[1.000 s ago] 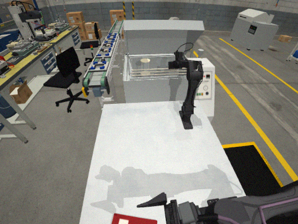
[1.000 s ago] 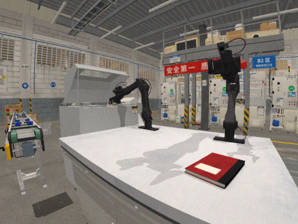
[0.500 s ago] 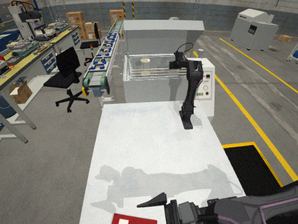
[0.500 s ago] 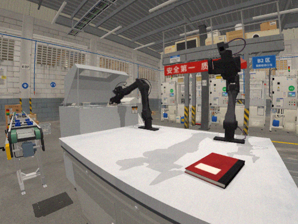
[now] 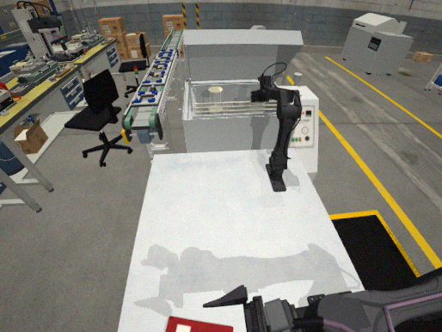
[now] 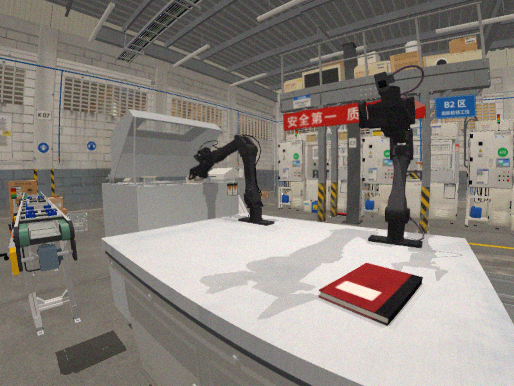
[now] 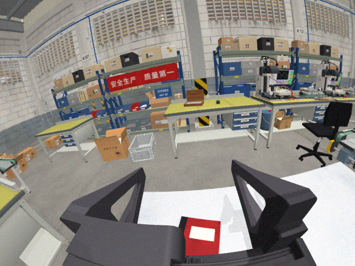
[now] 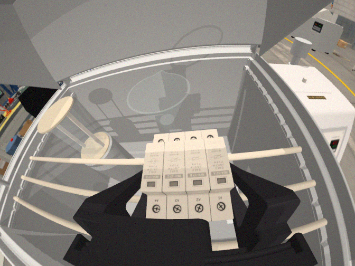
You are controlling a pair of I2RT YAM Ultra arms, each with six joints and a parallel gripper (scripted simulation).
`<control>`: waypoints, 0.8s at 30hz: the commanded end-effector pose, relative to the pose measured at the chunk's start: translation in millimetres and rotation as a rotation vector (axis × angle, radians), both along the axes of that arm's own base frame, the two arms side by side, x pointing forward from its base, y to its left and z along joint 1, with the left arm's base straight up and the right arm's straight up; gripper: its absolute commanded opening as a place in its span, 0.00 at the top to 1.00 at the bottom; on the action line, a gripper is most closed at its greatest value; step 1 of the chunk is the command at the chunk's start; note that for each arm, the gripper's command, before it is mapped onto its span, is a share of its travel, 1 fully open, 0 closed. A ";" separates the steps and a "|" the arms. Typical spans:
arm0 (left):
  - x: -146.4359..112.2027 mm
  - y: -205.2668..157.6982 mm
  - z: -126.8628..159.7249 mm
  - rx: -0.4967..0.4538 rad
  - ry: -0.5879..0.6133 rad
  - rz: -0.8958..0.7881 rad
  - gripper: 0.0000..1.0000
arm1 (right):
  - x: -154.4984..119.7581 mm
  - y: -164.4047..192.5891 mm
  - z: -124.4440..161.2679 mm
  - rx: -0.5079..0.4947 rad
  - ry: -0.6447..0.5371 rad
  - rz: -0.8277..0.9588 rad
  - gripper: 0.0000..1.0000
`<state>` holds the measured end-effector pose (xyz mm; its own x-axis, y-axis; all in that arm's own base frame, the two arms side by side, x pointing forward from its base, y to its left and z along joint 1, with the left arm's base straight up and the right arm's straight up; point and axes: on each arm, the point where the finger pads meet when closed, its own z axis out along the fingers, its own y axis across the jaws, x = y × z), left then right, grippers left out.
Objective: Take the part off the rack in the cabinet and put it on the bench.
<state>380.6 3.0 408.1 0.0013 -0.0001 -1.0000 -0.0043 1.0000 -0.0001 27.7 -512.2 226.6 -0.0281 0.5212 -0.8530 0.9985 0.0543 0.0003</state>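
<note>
The part, a cream four-module block [image 8: 186,169], is upright on the rack's rods in the open cabinet. Pale rods [image 8: 105,162] [image 8: 51,215] run across the cabinet, in place at both ends in the notched side rails. My right gripper [image 8: 187,167] [image 6: 192,176] reaches over the cabinet, and its fingers lie against the part's two sides, shut on it; their tips are hidden behind the part. My left gripper [image 7: 186,169] is open and empty, high above the near end of the white bench [image 5: 206,215] [image 6: 200,250].
A red book [image 6: 367,290] [image 7: 202,236] lies on the bench near the left arm. The raised lid [image 5: 241,39] [image 8: 143,28] stands behind the cabinet opening. A pale round-topped stand [image 8: 55,114] is inside at the left. A white control box [image 8: 324,100] adjoins the cabinet's right side.
</note>
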 end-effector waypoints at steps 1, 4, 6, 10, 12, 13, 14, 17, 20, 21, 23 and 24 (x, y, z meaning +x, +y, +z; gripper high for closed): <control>-12.9 -4.8 24.8 0.004 -0.055 -0.007 0.00 | -1.2 -4.6 53.7 -0.119 0.004 -0.008 0.24; -12.9 -4.8 24.8 0.004 -0.055 -0.007 0.00 | -1.5 -4.1 64.1 -0.136 0.005 -0.007 0.24; -12.9 -4.8 24.8 0.004 -0.055 -0.007 0.00 | -1.5 -4.6 71.4 -0.148 0.005 -0.007 0.24; -12.9 -4.8 24.8 0.004 -0.055 -0.007 0.00 | -1.5 -5.9 81.1 -0.159 0.004 -0.007 0.24; -12.9 -4.8 24.8 0.004 -0.055 -0.007 0.00 | -1.5 -6.8 86.8 -0.171 0.003 -0.007 0.24; -12.9 -4.8 24.8 0.004 -0.055 -0.007 0.00 | -1.5 -6.9 87.9 -0.170 0.004 -0.007 0.24; -12.9 -4.8 24.8 0.004 -0.055 -0.007 0.00 | -1.5 -6.5 90.3 -0.172 0.004 -0.007 0.24; -12.9 -4.8 24.8 0.004 -0.055 -0.007 0.00 | -1.5 -6.7 93.9 -0.179 0.003 -0.007 0.24; -12.9 -4.8 24.8 0.004 -0.055 -0.007 0.00 | -1.6 -6.0 99.5 -0.184 0.003 -0.007 0.24; -12.9 -4.8 24.8 0.004 -0.055 -0.007 0.00 | -1.5 -7.1 100.2 -0.184 0.003 -0.007 0.24; -12.9 -4.8 24.8 0.004 -0.055 -0.007 0.00 | -1.4 -9.9 98.4 -0.177 0.003 -0.007 0.24; -12.9 -4.8 24.8 0.004 -0.055 -0.007 0.00 | -1.4 -11.0 97.1 -0.171 0.004 -0.007 0.24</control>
